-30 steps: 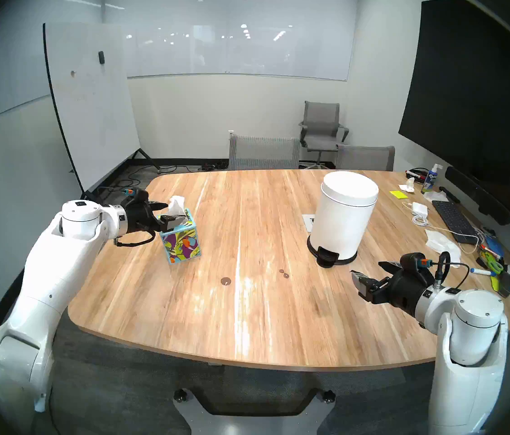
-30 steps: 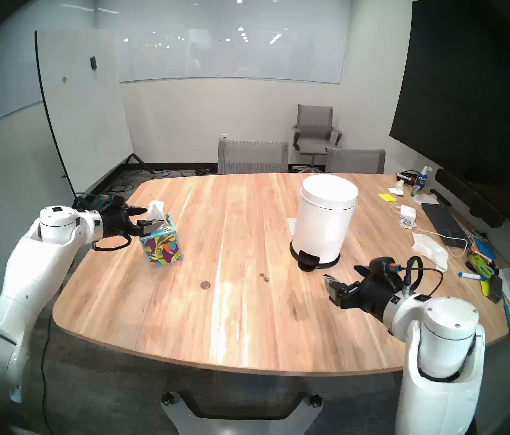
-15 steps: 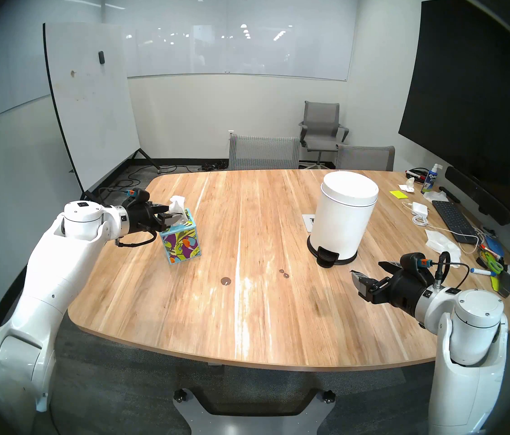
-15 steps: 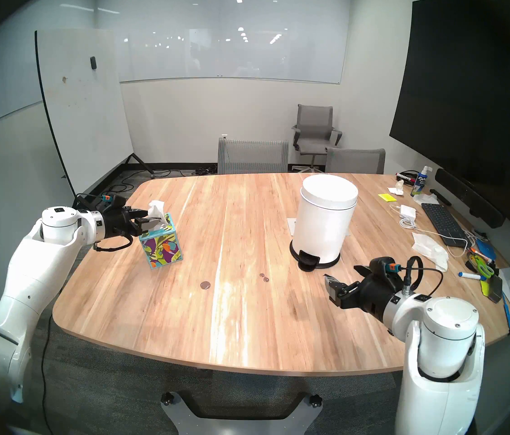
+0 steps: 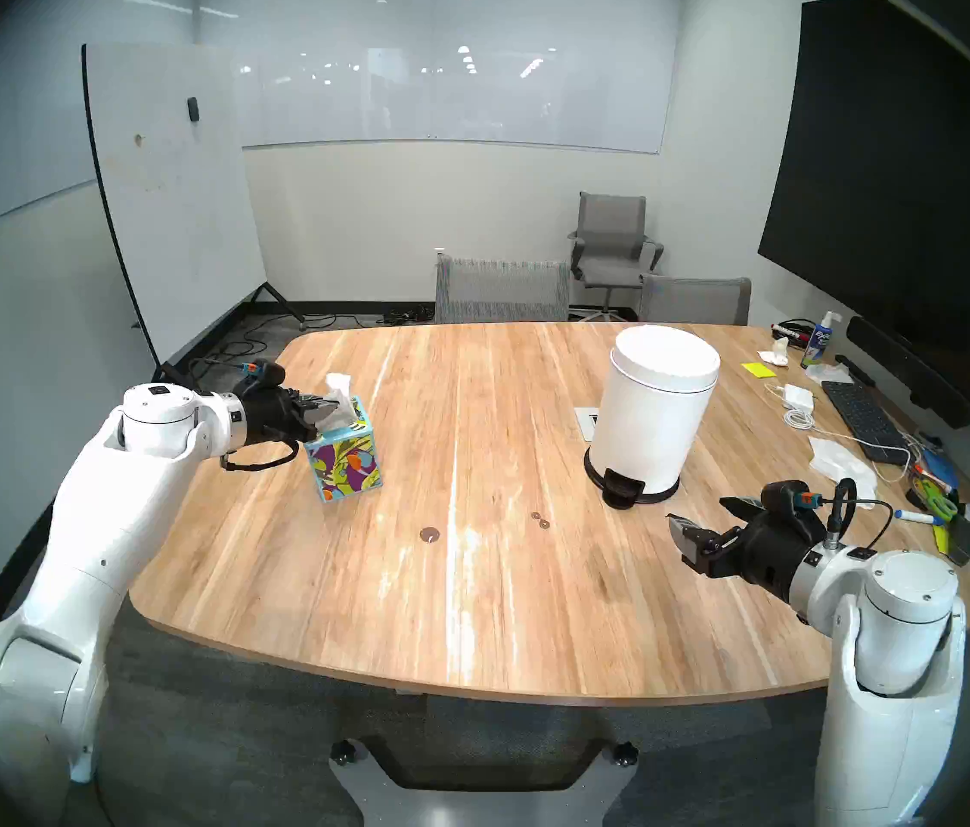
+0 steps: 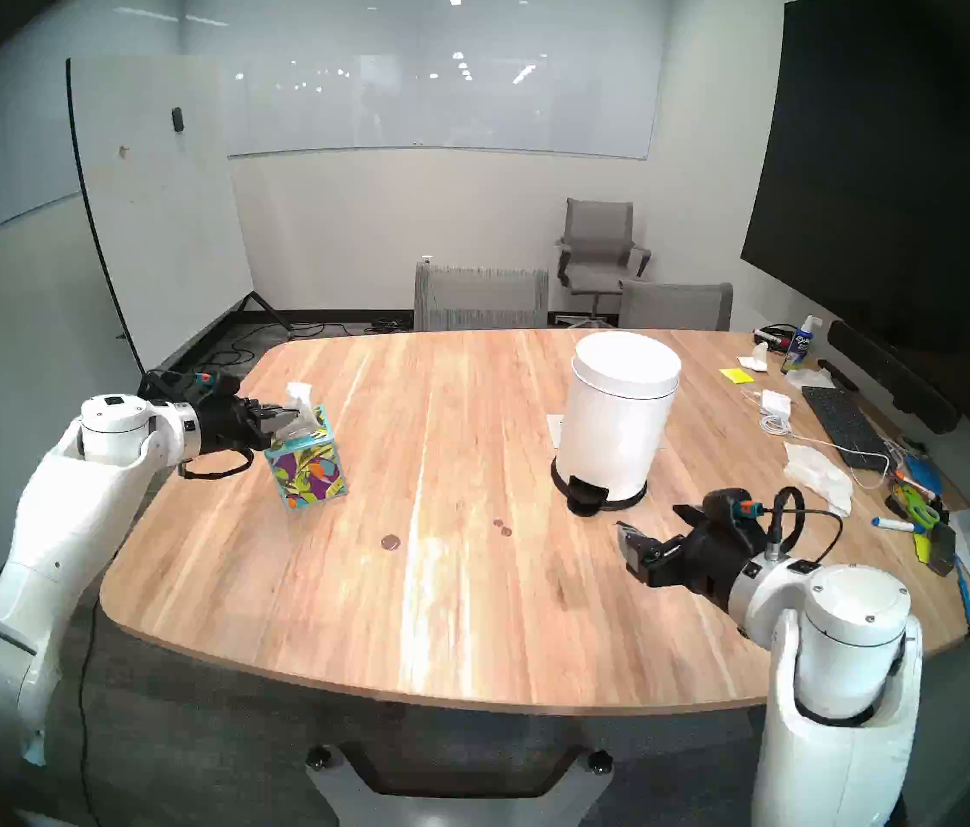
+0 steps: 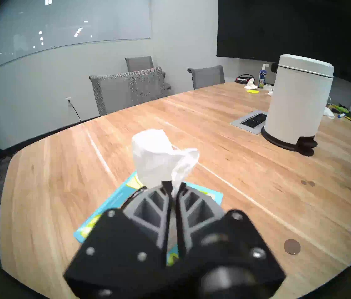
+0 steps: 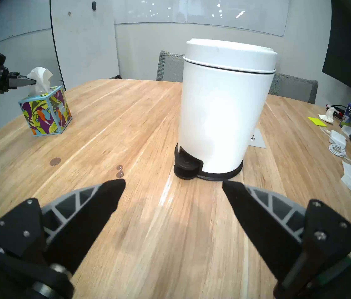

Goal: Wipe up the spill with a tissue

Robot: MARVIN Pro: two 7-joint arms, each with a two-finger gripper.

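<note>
A white tissue (image 5: 340, 390) (image 7: 157, 156) sticks up from the teal-rimmed leaf-print box (image 5: 345, 462) at the table's left. My left gripper (image 5: 328, 410) (image 7: 173, 185) reaches in level from the left, just above the box top, and is shut on the tissue's lower part. The spill is a round brown spot (image 5: 428, 534) (image 7: 292, 246) near the table's middle and two smaller drops (image 5: 539, 519) (image 8: 119, 171) to its right. My right gripper (image 5: 699, 511) (image 8: 173, 182) hovers open and empty over the table's right front, facing the drops.
A white pedal bin (image 5: 652, 408) stands right of centre, just beyond the right gripper. A keyboard (image 5: 861, 417), cables, a crumpled white paper (image 5: 840, 459) and pens crowd the right edge. A metal outlet plate (image 7: 253, 121) lies by the bin. Grey chairs (image 5: 500, 289) line the far side.
My left gripper's fingers have closed from wide open onto the tissue above the box. The right arm has not moved.
</note>
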